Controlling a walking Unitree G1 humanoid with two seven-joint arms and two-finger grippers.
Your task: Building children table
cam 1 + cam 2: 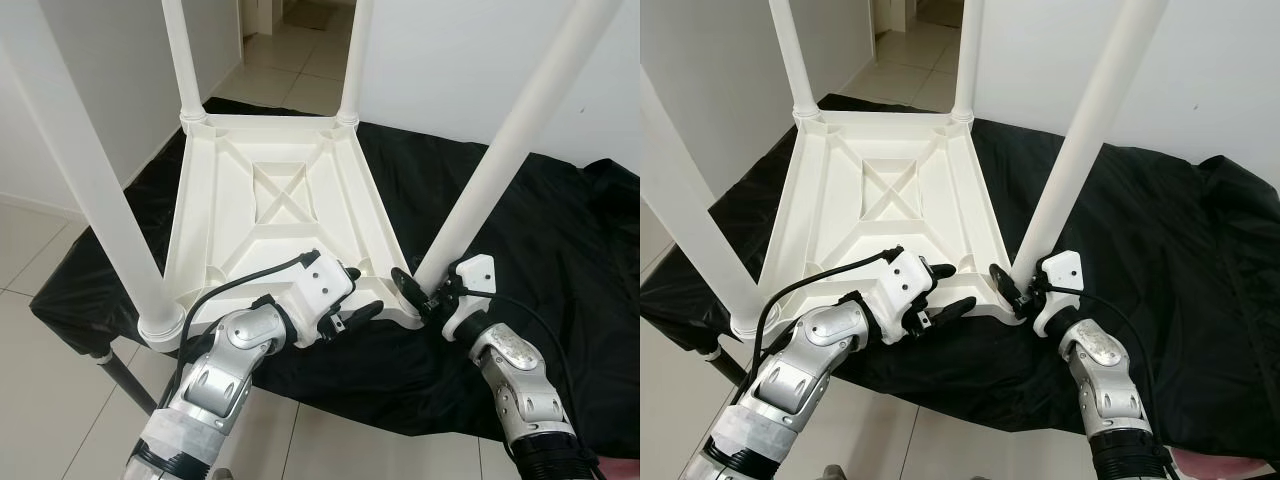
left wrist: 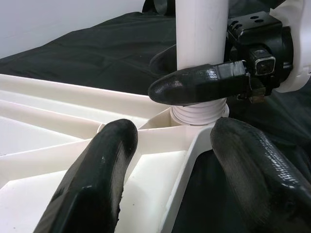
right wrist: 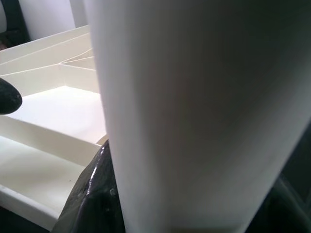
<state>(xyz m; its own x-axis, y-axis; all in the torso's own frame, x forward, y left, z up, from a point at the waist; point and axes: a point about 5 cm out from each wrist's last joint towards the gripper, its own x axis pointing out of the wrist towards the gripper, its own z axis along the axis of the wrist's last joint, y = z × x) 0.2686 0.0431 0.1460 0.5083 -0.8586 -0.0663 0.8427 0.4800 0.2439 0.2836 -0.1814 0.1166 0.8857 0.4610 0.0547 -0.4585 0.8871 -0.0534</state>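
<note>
A white plastic children's table lies upside down on a black cloth, its four legs pointing up. My right gripper is shut on the near-right leg just above its screw socket; one of its fingers crosses the front of the leg, and the leg sits tight between the two. My left gripper is open at the same corner. Its fingers straddle the tabletop's rim a little short of the socket, without pinching it.
The other near leg stands close by my left arm, and two far legs rise at the back. The black cloth spreads right over tiled floor. White walls flank a doorway beyond. A dark support leg stands under the cloth's near-left edge.
</note>
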